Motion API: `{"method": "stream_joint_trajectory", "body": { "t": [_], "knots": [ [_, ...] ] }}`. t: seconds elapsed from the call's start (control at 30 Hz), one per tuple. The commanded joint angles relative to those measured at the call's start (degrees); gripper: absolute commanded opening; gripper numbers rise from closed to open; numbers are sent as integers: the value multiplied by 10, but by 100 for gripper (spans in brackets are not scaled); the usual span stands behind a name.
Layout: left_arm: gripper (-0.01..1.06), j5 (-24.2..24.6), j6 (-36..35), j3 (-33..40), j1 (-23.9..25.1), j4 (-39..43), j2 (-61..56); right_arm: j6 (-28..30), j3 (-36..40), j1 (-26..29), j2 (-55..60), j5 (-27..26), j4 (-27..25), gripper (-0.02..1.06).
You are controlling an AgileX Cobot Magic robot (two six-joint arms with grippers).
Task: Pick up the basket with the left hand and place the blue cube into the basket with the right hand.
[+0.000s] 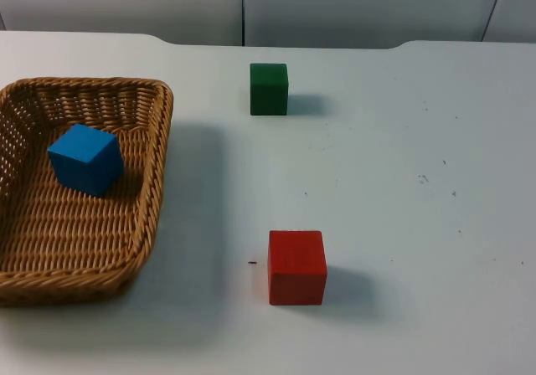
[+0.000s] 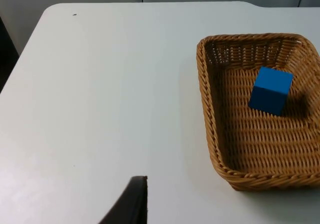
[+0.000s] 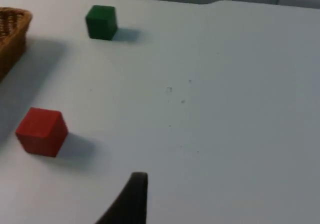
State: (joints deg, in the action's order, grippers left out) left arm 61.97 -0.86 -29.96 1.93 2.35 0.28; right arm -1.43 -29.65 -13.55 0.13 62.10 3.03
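Note:
A brown wicker basket [image 1: 157,170] stands on the white table at the left, and the blue cube [image 1: 84,158] lies inside it, toward its far end. The left wrist view has the same basket [image 2: 208,109] with the blue cube [image 2: 270,90] in it. My left gripper [image 2: 133,203] hangs over bare table well to the side of the basket and touches nothing. My right gripper [image 3: 134,196] is over bare table, apart from the blocks, with one corner of the basket [image 3: 13,30] far off. Neither gripper holds anything that I can see.
A green cube [image 1: 269,89] sits at the back centre of the table; the right wrist view has this green cube [image 3: 101,22] too. A red cube [image 1: 296,267] stands nearer the front, right of the basket, and appears as the red cube [image 3: 41,132] in the right wrist view. The grey partition wall [image 1: 335,7] closes the far edge.

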Motion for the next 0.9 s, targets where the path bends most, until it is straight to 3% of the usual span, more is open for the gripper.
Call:
{"method": "stream_joint_trajectory", "body": {
  "t": [0.0, 0.27, 0.73, 0.87],
  "knots": [
    [102, -1, 0, 5, -4, -5, -3, 4, 6, 43, -1, -2, -2, 105],
    [102, -1, 0, 5, -4, -5, -3, 4, 6, 118, -1, -2, -2, 105],
    [102, -1, 0, 5, -10, -5, -3, 4, 6, 125, -1, -2, -2, 105],
    [102, -1, 0, 5, -10, -5, -3, 4, 6, 148, -1, -2, -2, 105]
  ]
}}
